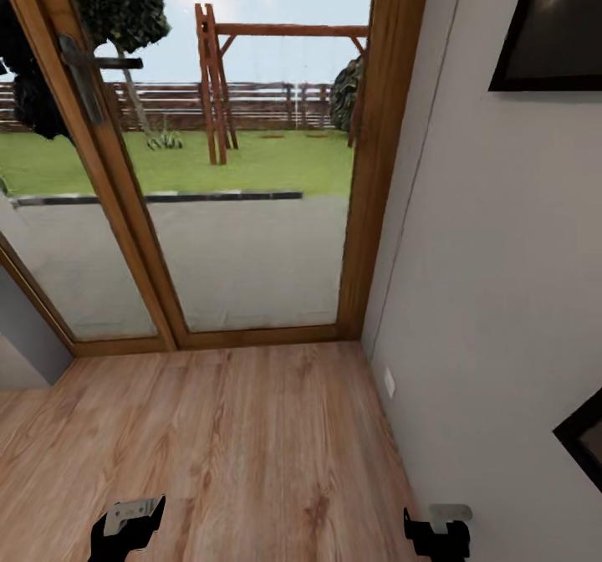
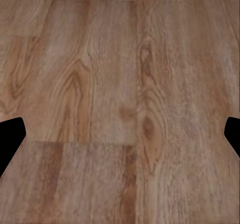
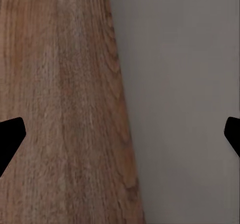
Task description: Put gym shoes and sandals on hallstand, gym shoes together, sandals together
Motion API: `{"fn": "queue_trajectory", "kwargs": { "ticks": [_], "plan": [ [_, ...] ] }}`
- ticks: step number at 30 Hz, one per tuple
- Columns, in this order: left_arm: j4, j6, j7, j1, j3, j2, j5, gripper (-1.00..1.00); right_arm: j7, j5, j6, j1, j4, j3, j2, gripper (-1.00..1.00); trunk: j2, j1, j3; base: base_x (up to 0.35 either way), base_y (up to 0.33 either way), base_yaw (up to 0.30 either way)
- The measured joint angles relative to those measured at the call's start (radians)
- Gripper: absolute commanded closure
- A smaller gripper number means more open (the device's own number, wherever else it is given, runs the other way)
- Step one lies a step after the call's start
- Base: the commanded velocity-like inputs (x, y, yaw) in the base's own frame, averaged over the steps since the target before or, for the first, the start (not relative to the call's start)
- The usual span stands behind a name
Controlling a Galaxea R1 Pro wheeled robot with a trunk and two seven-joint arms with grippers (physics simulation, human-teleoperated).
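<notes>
The gym shoes, the sandals and the hallstand are out of view. The corridor floor of light brown wood planks stretches ahead of me to a glass door. My left gripper hangs low at the bottom left of the head view, above bare planks. Its fingertips stand wide apart in the left wrist view, open with nothing between them. My right gripper hangs at the bottom right, close to the grey wall. Its fingertips are also wide apart, over the line where floor meets wall.
A wood-framed glass door closes the corridor ahead, with a garden and a swing frame behind it. A grey wall runs along the right, with a white socket low down and dark picture frames higher up.
</notes>
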Motion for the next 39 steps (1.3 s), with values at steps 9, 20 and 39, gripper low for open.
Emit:
{"fn": "queue_trajectory", "kwargs": {
  "ticks": [9,20,39],
  "plan": [
    [0.000,-0.001,0.000,0.000,0.000,0.001,0.000,-1.00,0.000,0.000,0.000,0.000,0.000,0.001,0.000,-1.00,0.000,0.000,-0.009,0.331,0.022,0.193],
    [0.000,0.000,0.000,0.000,0.000,0.001,0.000,-1.00,0.000,0.000,0.000,0.000,0.000,0.001,0.000,-1.00,0.000,0.000,-0.020,0.332,0.090,0.199],
    [0.000,0.001,0.000,0.000,0.000,0.000,0.000,-1.00,0.000,0.000,0.000,0.000,0.000,0.001,0.000,-1.00,0.000,0.000,-0.040,0.333,0.060,0.203]
  ]
}}
